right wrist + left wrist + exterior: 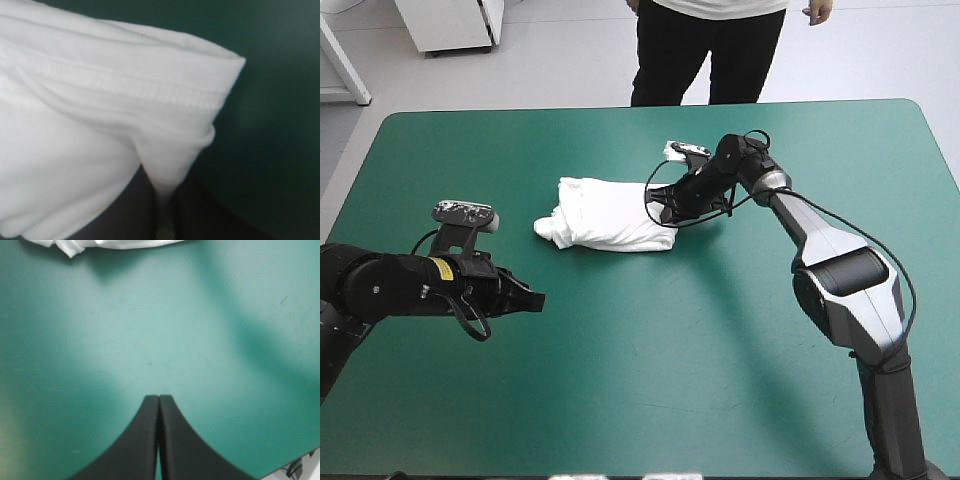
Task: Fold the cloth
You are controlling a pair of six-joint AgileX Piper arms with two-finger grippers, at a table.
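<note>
Low, the right fingers (pixel 134 212) pinch the T-shirt (pixel 610 215); left fingers (pixel 142 445) hover pressed together

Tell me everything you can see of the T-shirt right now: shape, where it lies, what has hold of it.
The T-shirt is white, soft-looking fabric, gathered into a rumpled folded bundle. It lies on the teal-green table cover, a little beyond the middle. A stitched hem runs along one folded edge. The right gripper is shut on a pinch of cloth at the bundle's right end. The left gripper, shut, hangs apart from it, toward the table's near left.
</note>
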